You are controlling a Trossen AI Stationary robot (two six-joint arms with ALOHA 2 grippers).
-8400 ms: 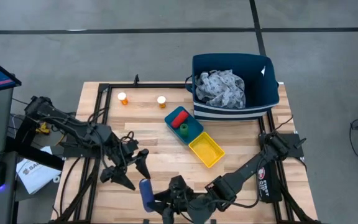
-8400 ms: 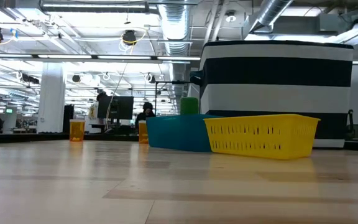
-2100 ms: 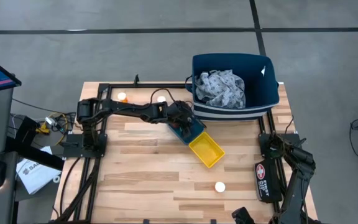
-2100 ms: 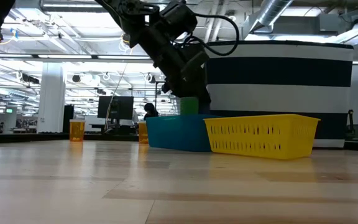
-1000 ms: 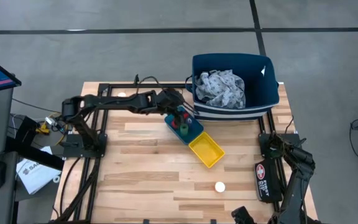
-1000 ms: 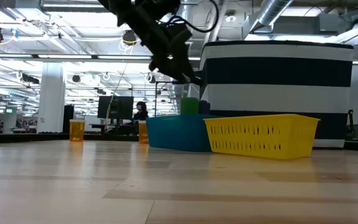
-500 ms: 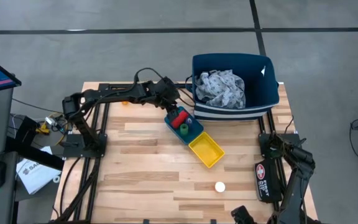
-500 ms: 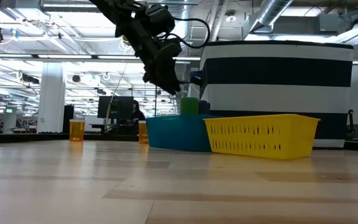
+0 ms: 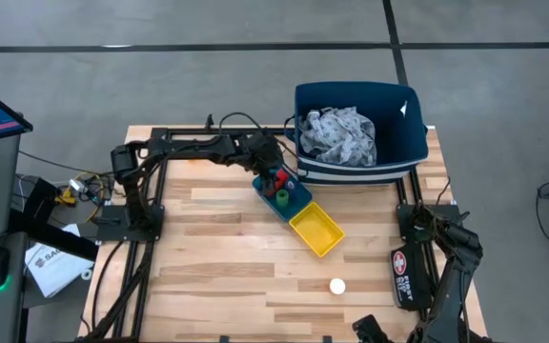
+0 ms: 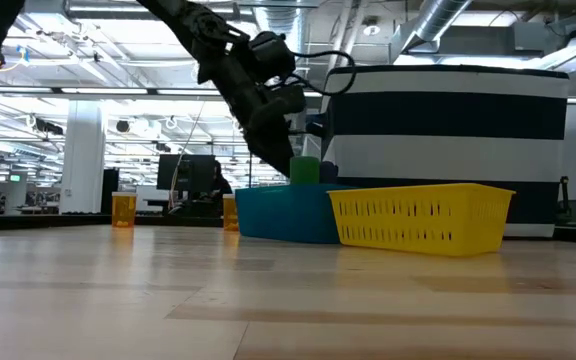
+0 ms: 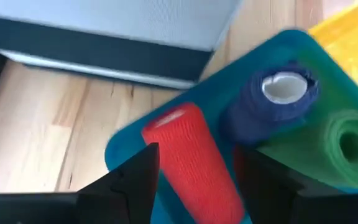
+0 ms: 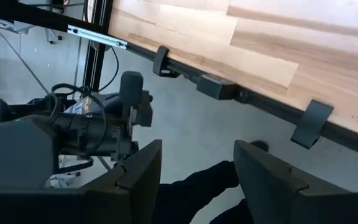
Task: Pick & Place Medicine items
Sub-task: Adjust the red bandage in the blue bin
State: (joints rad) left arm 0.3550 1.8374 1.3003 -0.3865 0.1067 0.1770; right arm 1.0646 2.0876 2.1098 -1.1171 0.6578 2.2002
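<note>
A blue tray (image 9: 289, 195) holds a red roll (image 11: 194, 162) lying on its side, a dark blue roll (image 11: 272, 102) and a green roll (image 11: 347, 146). My left gripper (image 9: 272, 173) hangs open just above the tray, with one finger (image 11: 135, 186) on each side of the red roll. A white-capped bottle (image 9: 336, 285) stands on the table near the front. Two orange bottles (image 10: 123, 208) (image 10: 230, 212) stand at the far left. My right gripper (image 12: 197, 180) is open and empty beyond the table's near edge.
A yellow tray (image 9: 315, 232) lies against the blue tray's near end. A dark blue bin (image 9: 355, 133) with a striped side holds a grey patterned cloth and stands at the far right, close behind the left gripper. Bare wood lies at the left and the front.
My left gripper first drew back toward the table's far left, then swung back and came down over the blue tray, so that its fingers now straddle the red roll. The dark blue roll, before in my right gripper, is now in the blue tray; the red and green rolls have stayed in place.
</note>
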